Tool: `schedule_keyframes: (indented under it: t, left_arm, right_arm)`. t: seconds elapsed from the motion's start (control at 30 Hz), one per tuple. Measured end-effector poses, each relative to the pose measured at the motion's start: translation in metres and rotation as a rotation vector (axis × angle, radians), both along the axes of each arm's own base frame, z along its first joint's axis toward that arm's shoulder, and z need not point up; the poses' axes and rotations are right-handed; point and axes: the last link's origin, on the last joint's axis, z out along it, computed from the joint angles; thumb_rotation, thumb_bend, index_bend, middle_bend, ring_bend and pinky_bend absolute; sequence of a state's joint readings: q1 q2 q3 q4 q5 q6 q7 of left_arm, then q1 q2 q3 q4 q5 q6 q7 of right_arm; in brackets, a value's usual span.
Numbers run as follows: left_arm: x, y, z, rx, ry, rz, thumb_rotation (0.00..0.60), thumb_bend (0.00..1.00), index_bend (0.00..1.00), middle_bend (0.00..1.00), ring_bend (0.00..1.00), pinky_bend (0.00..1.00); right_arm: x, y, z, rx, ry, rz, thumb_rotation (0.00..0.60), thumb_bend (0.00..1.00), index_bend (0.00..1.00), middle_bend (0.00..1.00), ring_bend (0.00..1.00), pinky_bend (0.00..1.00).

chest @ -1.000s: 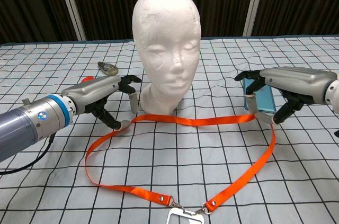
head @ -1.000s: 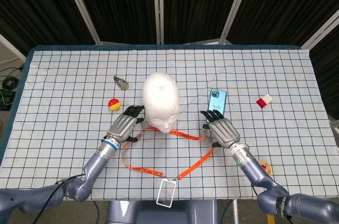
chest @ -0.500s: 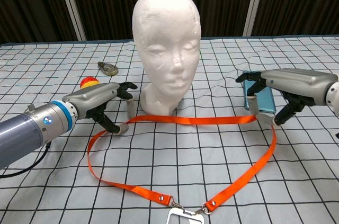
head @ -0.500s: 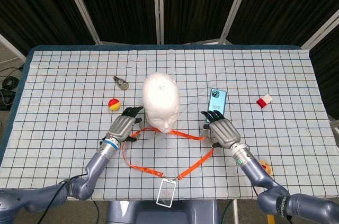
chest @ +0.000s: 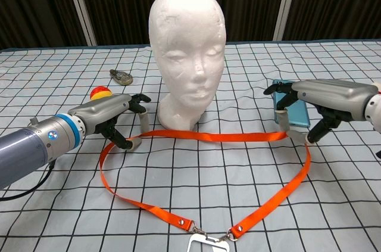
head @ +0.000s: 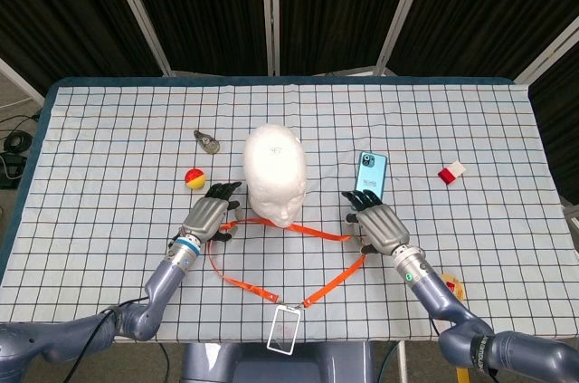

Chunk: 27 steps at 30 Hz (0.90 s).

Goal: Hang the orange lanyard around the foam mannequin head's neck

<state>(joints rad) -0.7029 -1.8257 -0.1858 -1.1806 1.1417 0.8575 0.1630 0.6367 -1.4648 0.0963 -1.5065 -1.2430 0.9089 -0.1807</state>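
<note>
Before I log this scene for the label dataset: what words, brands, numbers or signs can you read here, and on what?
No text reads clearly in either view.
Blue phone: small dark print on its back, too small to read.
Mannequin head: a faint red mark on the crown, illegible.
Badge holder on the orange lanyard: appears blank.
Left arm's blue wrist ring: a small round emblem, unreadable.

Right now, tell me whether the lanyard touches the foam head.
Cannot tell. In the chest view the lanyard runs taut just in front of the foam head, close to its base, pinched by the left hand and right hand; no gap or contact shows plainly.
</note>
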Motion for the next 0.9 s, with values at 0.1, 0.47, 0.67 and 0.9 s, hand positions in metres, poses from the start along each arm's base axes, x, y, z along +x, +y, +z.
schedule_keyframes:
  t: [0.1,0.47,0.67,0.9]
  left_arm:
    - [-0.0011,-0.0001,-0.0015,-0.003,0.002,0.003,0.6,0.47,0.49,0.0,0.0,0.0]
    - [0.0,0.0006,-0.0042,-0.002,0.001,0.007,0.6,0.48,0.61,0.0,0.0,0.0]
    - [0.0024,-0.001,-0.0032,0.002,-0.004,-0.002,0.6,0.5,0.63,0.0,0.0,0.0]
    - [0.0051,-0.0073,0.0037,0.017,-0.017,-0.037,0.6,0.5,0.65,0.0,0.0,0.0]
  right_arm:
    - [-0.0001,-0.0001,0.0008,-0.002,0.0,0.001,0.6,0.44,0.75,0.06,0.0,0.0]
    - [0.0001,-0.0001,0.0027,0.001,-0.011,0.003,0.6,0.44,0.75,0.07,0.0,0.0]
    - [0.0025,0.0016,0.0043,-0.003,-0.026,0.027,0.6,0.44,0.75,0.07,0.0,0.0]
    - [0.0052,0.0058,0.0078,-0.005,-0.035,0.061,0.6,0.44,0.75,0.07,0.0,0.0]
